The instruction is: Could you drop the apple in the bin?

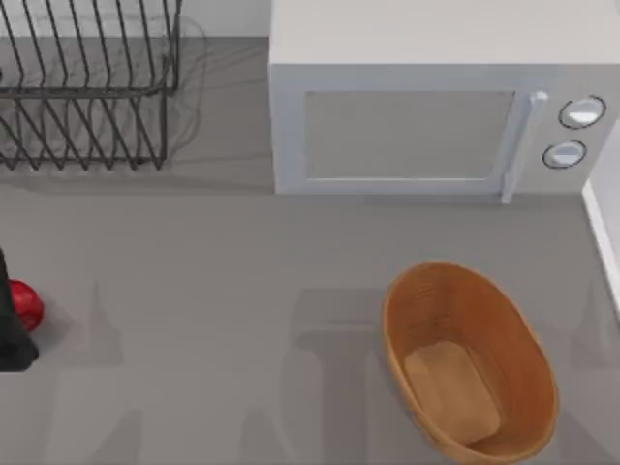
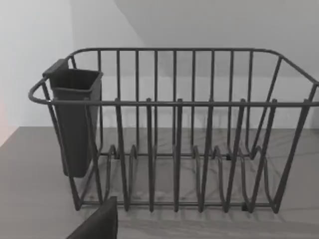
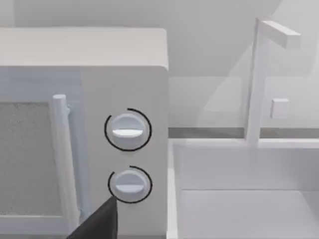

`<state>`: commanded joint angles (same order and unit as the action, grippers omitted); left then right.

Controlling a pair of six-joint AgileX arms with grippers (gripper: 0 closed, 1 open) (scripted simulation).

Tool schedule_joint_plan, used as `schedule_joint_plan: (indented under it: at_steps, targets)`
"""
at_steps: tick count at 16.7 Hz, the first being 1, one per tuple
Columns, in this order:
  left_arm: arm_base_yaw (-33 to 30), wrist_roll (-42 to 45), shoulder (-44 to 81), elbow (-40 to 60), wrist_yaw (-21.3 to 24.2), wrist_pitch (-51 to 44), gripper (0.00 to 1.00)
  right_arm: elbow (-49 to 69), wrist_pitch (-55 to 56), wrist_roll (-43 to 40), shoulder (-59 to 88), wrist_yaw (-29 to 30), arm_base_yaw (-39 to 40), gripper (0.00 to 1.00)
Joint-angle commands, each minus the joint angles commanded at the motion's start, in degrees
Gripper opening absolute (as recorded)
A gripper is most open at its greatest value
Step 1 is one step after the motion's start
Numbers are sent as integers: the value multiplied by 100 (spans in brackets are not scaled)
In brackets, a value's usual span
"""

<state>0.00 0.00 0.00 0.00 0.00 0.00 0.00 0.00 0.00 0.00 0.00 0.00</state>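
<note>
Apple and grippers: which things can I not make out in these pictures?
- Apple: top view, partly hidden by a dark arm part at the left edge; a grip cannot be judged.
- Left gripper: left wrist view, one dark corner, cut off.
- Right gripper: right wrist view, one dark corner, cut off.

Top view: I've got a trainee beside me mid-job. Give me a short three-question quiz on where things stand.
1. True or false: the apple already lies inside the bin.
2. Which stands nearest the bin? A) the dish rack B) the microwave C) the apple
3. Fill in: the apple sits at the table's far ____ edge, beside a dark part of the left arm.

Key: 1. False; the bin holds nothing and the apple rests on the table. 2. B. 3. left.
</note>
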Motion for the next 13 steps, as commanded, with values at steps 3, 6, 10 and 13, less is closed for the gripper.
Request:
schedule_joint_plan:
  at_steps: [3, 6, 10, 13]
  targets:
    - [1, 34, 60, 54, -5, -45, 100, 0, 0, 0, 0, 0, 0, 100]
    - [-2, 332, 603, 529, -34, -433, 100, 0, 0, 0, 0, 0, 0, 100]
    - [-26, 1065, 2177, 1691, -89, -1403, 100, 0, 0, 0, 0, 0, 0, 100]
    - [-42, 1747, 3888, 2762, -144, -2343, 100, 0, 0, 0, 0, 0, 0, 100]
